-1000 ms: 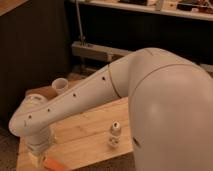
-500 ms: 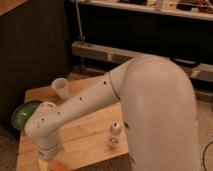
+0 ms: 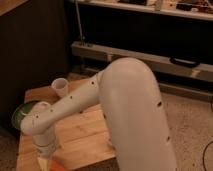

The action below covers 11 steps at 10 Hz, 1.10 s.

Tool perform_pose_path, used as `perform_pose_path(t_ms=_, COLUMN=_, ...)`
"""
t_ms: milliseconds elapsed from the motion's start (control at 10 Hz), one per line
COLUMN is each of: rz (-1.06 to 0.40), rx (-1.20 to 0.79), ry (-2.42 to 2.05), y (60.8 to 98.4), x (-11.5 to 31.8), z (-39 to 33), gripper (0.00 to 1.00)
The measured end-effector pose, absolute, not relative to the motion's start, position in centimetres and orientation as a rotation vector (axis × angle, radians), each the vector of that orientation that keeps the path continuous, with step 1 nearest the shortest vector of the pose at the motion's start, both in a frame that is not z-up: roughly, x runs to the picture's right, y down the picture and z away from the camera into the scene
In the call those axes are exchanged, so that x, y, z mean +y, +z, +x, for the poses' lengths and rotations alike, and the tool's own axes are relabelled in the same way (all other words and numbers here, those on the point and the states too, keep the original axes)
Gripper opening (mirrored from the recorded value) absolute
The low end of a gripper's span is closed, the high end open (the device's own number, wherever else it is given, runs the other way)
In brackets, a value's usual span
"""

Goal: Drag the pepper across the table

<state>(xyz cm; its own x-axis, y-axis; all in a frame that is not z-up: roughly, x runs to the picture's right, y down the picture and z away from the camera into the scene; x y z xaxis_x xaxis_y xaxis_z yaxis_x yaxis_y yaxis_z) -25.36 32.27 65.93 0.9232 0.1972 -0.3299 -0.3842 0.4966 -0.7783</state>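
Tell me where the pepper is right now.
The pepper lies near the table's front edge, at the bottom left of the camera view, just right of the lowered gripper.

I saw the gripper (image 3: 44, 162), matt beige plastic, above the table (image 3: 85, 136). Beneath it lay grained, faintly sheened wooden planks; above it, the arm (image 3: 75, 102) looked smooth, satin-white plastic.

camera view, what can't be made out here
- Slim orange-red pepper: only a sliver shows; the bottom edge cuts it off.
- Hand, bottom left over the light wooden plank table: tip cut off by the bottom edge.
- Table's right side: hidden behind the white robot arm.
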Motion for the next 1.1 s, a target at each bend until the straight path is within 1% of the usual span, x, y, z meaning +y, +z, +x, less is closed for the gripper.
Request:
perform_pose_path(t_ms=300, rz=-0.982, rx=0.23, ry=0.324, y=66.7, x=32.2, z=-26.8, gripper=0.65)
perform_pose_path(t_ms=600, rz=-0.975, rx=0.236, ry=0.277, y=66.6, x=32.7, z=-28.3, gripper=0.65)
perform_pose_path(t_ms=1100, rz=-0.97, rx=0.278, ry=0.232, y=67.0, x=34.5, z=-28.7, gripper=0.65)
